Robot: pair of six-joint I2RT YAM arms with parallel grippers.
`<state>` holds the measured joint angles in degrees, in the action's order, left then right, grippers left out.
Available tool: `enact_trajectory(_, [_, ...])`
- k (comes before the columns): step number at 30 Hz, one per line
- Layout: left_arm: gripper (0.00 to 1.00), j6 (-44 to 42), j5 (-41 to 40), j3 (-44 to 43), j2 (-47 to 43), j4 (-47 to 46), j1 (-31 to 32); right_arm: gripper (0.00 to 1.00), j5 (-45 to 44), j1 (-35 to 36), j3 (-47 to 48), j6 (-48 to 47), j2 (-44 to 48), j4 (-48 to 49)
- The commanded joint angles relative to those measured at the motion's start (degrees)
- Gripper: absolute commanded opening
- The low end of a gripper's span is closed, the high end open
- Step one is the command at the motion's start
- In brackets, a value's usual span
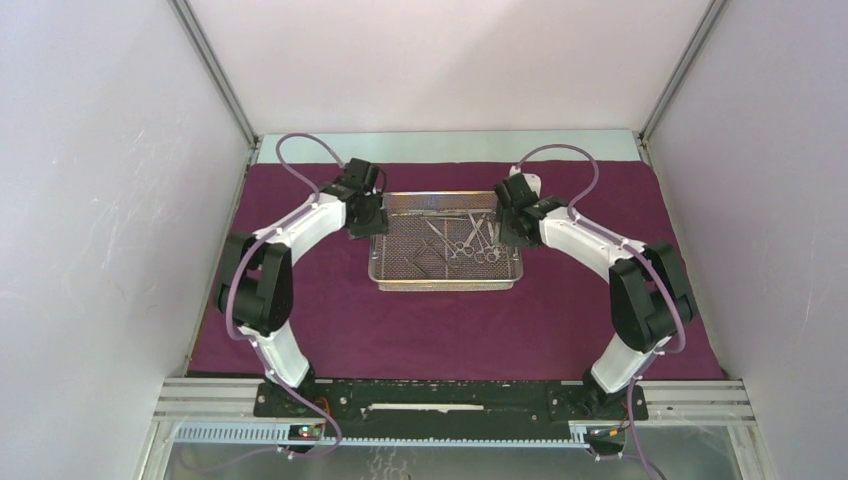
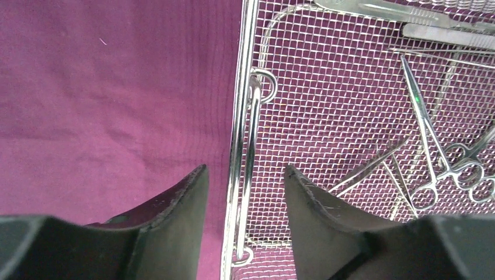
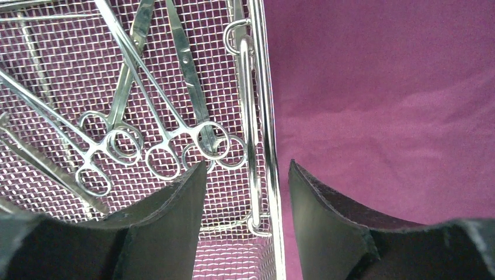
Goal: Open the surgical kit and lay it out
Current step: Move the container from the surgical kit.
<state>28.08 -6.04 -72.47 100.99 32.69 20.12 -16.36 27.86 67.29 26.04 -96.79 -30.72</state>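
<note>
I'm hovering the left gripper (image 2: 245, 170) and right gripper (image 3: 246, 166), fingers (image 2: 181, 204) spread, astride both ends of the tray (image 1: 445, 286), judging it's sitting flat on the opened cloth (image 1: 450, 335).

You can read no lettering, label, brand or number on the rectangular silver wire-mesh tray (image 1: 445, 285), the slim steel instruments (image 1: 465, 240) or the maroon-purple cloth wrap (image 1: 450, 330).

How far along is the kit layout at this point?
Done: the maroon cloth lies spread flat, with the mesh tray resting on it, uncovered. In hand: the left gripper and right gripper, both open, straddle the tray's two end rims without clamping them. Left: the steel instruments lie inside the tray; none is set out on the cloth.
</note>
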Motion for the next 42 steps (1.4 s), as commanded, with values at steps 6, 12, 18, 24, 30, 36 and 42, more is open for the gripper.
enact_trajectory(6, [0.75, -0.8, -1.7, -0.9, -7.5, 1.2, -1.3, 0.62, -0.1, 2.3, -1.3, 2.3, 3.9, 0.0])
enact_trajectory(12, [0.88, -0.6, 2.3, 1.7, -13.0, 0.8, -1.7, 0.62, 0.9, 2.7, -4.1, 3.1, 5.4, 0.4])
enact_trajectory(18, [1.00, -1.4, 5.4, 5.4, -19.1, 0.5, -1.6, 0.61, -0.1, 3.1, -5.3, 3.5, 6.6, -0.4])
enact_trajectory(24, [1.00, -0.6, 10.9, 10.5, -25.5, -1.6, -1.4, 0.62, 0.5, 3.1, -5.2, 3.3, 9.6, -1.6])
enact_trajectory(30, [1.00, 0.0, 13.3, 14.4, -30.4, -3.1, -0.7, 0.61, -0.8, 3.3, -5.2, 4.0, 10.2, -4.0])
enact_trajectory(36, [1.00, -0.3, 14.2, 19.8, -37.1, -4.4, 0.4, 0.62, -3.4, 4.4, -4.1, 3.5, 14.0, -4.2])
enact_trajectory(42, [1.00, -0.8, 12.3, 22.9, -42.2, -4.5, 0.4, 0.62, -5.7, 7.2, -3.3, -0.5, 14.9, 0.5])
